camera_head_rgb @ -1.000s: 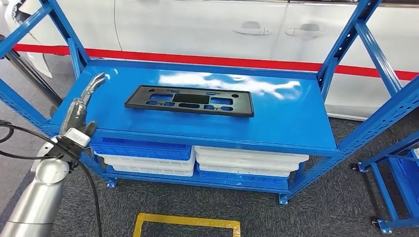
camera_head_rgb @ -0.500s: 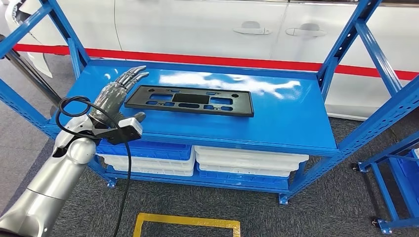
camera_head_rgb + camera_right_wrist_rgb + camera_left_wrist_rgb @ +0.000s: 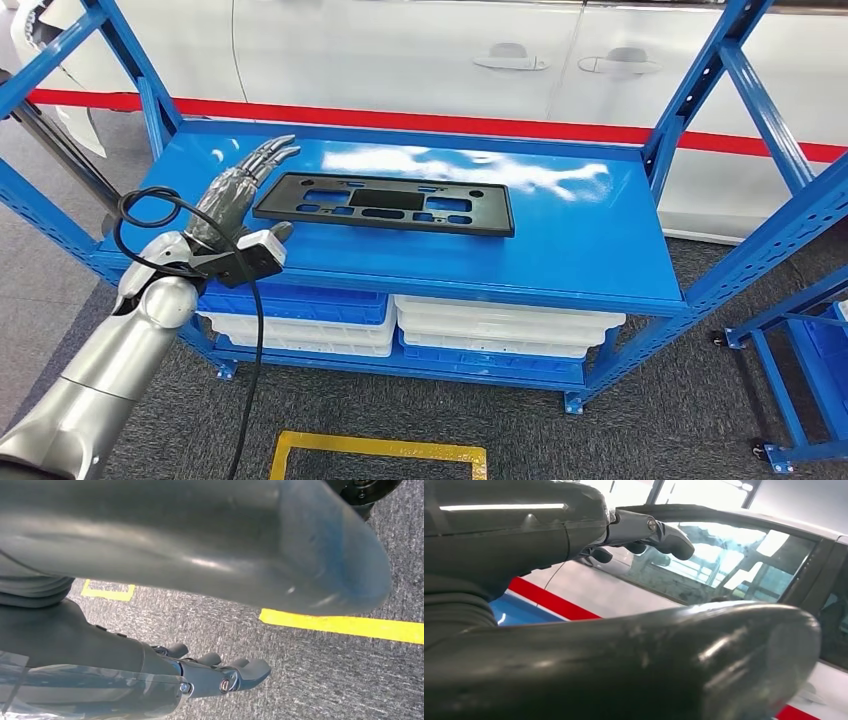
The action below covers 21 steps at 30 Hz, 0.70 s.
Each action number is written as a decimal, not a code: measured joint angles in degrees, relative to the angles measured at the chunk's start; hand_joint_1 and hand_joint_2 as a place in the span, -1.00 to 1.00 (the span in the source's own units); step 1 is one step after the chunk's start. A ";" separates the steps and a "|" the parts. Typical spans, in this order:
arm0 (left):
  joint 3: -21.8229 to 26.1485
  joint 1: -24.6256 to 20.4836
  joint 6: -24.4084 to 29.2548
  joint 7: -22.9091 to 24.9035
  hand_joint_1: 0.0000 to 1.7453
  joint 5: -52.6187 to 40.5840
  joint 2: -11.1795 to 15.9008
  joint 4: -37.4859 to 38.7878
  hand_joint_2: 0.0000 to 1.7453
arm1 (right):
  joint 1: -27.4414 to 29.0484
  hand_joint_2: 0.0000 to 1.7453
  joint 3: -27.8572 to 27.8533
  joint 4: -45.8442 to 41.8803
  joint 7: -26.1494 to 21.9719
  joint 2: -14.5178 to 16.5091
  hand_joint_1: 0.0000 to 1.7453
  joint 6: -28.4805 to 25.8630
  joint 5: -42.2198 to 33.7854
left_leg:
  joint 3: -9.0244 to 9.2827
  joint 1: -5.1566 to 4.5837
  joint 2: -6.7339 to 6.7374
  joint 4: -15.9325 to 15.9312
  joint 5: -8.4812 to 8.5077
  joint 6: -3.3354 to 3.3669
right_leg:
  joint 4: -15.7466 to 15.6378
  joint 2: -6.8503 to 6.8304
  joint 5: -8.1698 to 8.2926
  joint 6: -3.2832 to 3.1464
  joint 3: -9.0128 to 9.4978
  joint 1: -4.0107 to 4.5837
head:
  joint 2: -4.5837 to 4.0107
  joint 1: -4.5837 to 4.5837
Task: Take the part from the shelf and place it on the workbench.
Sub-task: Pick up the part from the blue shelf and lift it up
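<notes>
Your left robot hand (image 3: 235,190) is hovering open over the shelf (image 3: 590,250).
Its fingers are spreading, holding nothing; the black part (image 3: 383,203) is lying flat at its 3 o'clock, just beside the fingertips.

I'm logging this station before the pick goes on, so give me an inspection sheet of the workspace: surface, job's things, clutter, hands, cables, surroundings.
Surface: blue shelf, glossy top deck with glare patches.
Job's things: black part, a flat frame with cutouts, lying flat on the top deck, not held.
Clutter: nothing seen on the top deck; white and blue trays stacked on the deck below.
Hands: left hand open, fingers straight, beside the part's left end, contact not clear; right hand hangs over the carpet, holding nothing, fingers apart.
Cables: black cable loops at the left wrist and hangs down.
Surroundings: white car with a red stripe behind the shelf; yellow floor marking on grey carpet.
</notes>
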 joint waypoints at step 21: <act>-0.03 0.00 -0.55 -0.29 -1.00 1.11 0.05 2.16 -1.00 | 0.20 -1.00 0.00 -0.01 0.04 -0.07 -1.00 -0.23 -0.16 | 2.42 0.05 0.33 -1.16 -1.04 1.38 | 3.25 -1.06 0.25 0.88 -2.91 -0.21 | 0.00 0.00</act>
